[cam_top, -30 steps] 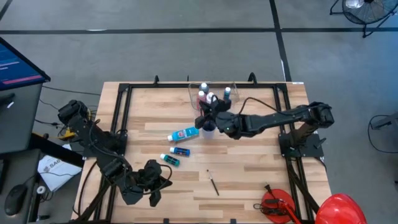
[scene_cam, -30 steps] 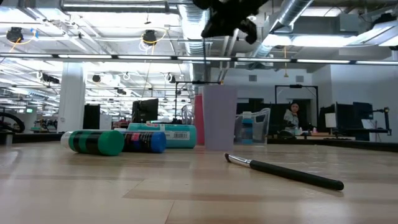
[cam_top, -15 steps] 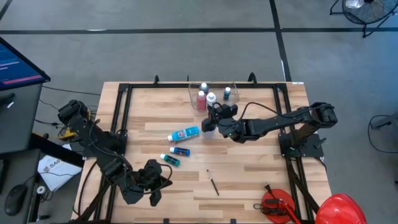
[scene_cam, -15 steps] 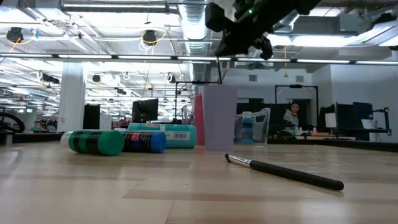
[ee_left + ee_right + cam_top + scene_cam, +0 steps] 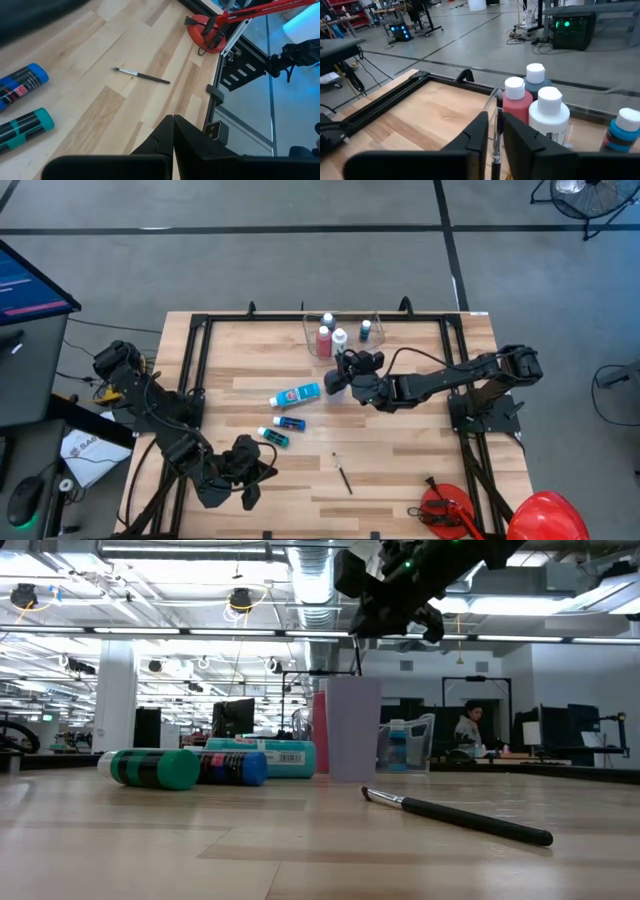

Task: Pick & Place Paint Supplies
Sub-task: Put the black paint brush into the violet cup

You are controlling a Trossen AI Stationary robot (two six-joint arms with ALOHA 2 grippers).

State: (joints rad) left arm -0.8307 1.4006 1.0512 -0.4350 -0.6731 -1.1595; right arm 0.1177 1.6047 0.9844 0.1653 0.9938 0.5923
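Right fingers [image 5: 479, 136] slightly open around a thin brush [image 5: 496, 142], handle upright in the narrow gap between them. In low view, same brush hanging straight down from the fingers at top centre of frame, lower end dipping toward the blue-purple cup [image 5: 352, 730]; cannot tell whether tip touches inside. In high view, right arm reaching from right edge to centre of worktop [image 5: 410, 455], fingers just above the cup.

Behind the cup, at upper centre of high view: clear tub [image 5: 374, 320] holding a red bottle [image 5: 324, 341], a white bottle [image 5: 340, 337], a blue bottle [image 5: 366, 330] and one more white-capped bottle [image 5: 327, 320] behind the red one, all upright.

Left of centre on worktop, lying flat: light blue tube [image 5: 296, 395] just left of the cup, blue tube [image 5: 291, 423] below it, teal tube [image 5: 273, 437] lower left of that, the last two near each other but apart. Second brush [image 5: 343, 474] lying loose lower centre, well apart from the tubes.

Left fingers [image 5: 162, 139] clenched on nothing, tips pressed together, parked at lower left of high view near the worktop's front edge.

Red object [image 5: 445, 510] at lower right corner of the worktop. Person [image 5: 468, 730] seated far back in the room, right of centre in low view.
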